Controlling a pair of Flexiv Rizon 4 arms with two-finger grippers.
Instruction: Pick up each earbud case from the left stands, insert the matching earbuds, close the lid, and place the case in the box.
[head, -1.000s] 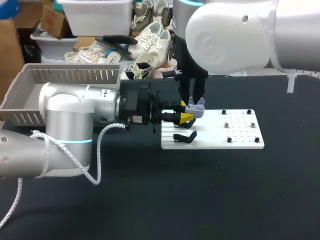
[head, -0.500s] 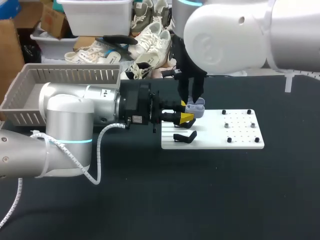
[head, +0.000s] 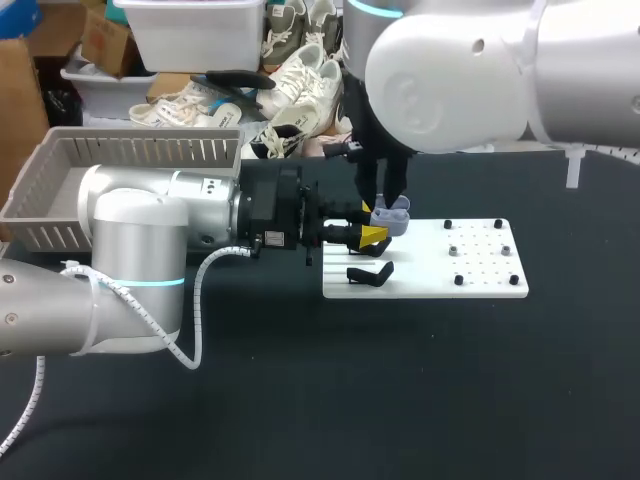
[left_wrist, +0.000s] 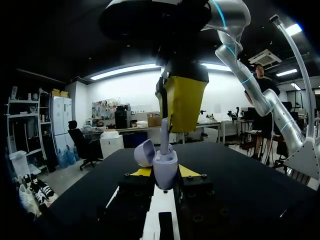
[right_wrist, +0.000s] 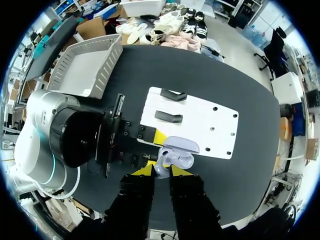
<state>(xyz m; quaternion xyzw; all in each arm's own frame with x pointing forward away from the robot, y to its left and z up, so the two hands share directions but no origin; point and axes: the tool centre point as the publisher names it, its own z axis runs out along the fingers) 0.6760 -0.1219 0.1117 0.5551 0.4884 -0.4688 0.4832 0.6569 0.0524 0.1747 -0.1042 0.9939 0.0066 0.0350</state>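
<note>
The left jaws pinch the earbud case (left_wrist: 165, 170) from two sides, their yellow fingertips (left_wrist: 144, 171) pressed to its flanks. The case is pale lavender, smooth and rounded. It stands upright, above the left part of the white stand board (head: 480, 285), with its lid (left_wrist: 145, 152) swung open to one side.

The right jaws come straight down over the case, pressed together on a white earbud (left_wrist: 164, 136). The earbud's stem hangs below the right yellow fingertip (left_wrist: 182, 102) and its lower end sits in the mouth of the case.

No print shows on the case or the board. The small marks on the left arm's (head: 140, 250) casing are too small to read.

Two black stands (head: 368, 272) lie on the board's left part, beside the left jaws. Small black pegs dot its right part. The board lies flat on the black tabletop (head: 400, 400). The grey slatted basket (head: 130, 150) sits at the tabletop's far left, well apart from the case.

Against a second ago, the right arm's (head: 450, 70) big white joint has eased slightly toward the left, and its jaws have shifted a touch with it over the case. The left arm, the case and the board stay where they were.
</note>
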